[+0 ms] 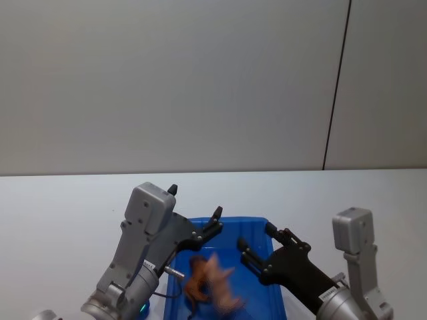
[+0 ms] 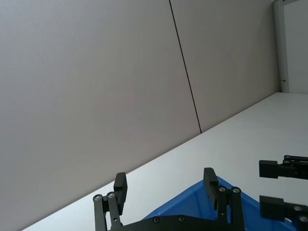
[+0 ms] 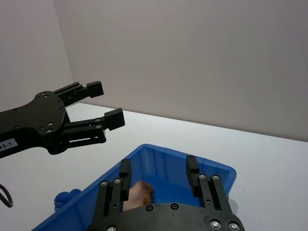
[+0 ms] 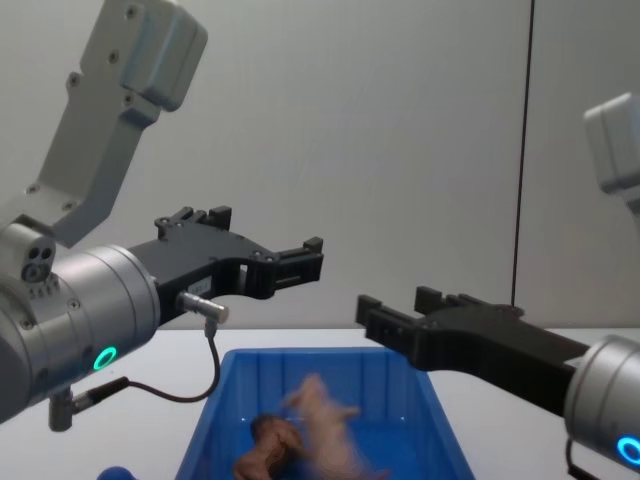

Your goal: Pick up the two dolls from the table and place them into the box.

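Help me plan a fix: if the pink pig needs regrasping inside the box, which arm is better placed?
Probably the right. The right gripper hangs open over the box, and its wrist view shows the pig just ahead of it. The left gripper, also open, sits nearer the brown figurine.

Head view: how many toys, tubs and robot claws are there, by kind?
Plastic animal figurines: 2, brown figurine and blurred pale pink figurine
Large bright blue plastic bin: 1
End effectors: 2, left end effector and right end effector, both open
Total: 5
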Tool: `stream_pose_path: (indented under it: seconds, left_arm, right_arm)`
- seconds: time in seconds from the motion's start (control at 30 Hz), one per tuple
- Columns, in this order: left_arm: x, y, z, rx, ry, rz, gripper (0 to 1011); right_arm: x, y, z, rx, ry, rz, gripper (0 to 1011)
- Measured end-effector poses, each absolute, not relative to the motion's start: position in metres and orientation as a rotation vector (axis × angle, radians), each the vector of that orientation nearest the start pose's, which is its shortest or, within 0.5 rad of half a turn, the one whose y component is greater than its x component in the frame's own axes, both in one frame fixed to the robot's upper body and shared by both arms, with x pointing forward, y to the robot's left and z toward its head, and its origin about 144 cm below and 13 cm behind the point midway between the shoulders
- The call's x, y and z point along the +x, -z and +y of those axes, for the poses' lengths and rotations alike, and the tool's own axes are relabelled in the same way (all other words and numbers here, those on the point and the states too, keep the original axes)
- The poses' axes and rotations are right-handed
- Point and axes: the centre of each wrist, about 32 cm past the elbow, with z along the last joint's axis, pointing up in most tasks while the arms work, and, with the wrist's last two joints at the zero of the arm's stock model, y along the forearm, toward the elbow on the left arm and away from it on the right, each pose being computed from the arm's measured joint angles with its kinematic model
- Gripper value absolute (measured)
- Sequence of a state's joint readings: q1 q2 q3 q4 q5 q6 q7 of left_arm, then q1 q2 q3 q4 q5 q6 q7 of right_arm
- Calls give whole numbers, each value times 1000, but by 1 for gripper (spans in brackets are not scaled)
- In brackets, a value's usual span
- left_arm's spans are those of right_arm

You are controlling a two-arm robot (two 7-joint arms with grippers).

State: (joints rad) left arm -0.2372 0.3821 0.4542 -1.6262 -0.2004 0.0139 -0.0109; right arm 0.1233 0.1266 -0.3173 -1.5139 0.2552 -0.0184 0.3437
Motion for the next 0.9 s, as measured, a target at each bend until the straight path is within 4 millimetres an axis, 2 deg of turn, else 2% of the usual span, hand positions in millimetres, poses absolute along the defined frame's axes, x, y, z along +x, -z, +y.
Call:
stream_pose_path:
  seconds: [0.1, 0.13, 0.43, 0.9]
  left_arm:
    - [492, -1204, 198, 61, -1124, -268, 1002]
    - [492, -1204, 198, 61, -1124, -268, 1001]
    - [492, -1204, 198, 61, -1124, -268, 1002]
    - [492, -1204, 198, 61, -1124, -268, 1002]
  right_arm:
    - [483, -1155, -163, 97, 913, 47, 713]
    - [484, -1155, -162, 94, 913, 50, 779]
    - [484, -1155, -160, 73, 963, 51, 996]
    - [470, -1152, -175, 46, 1129, 40, 1001]
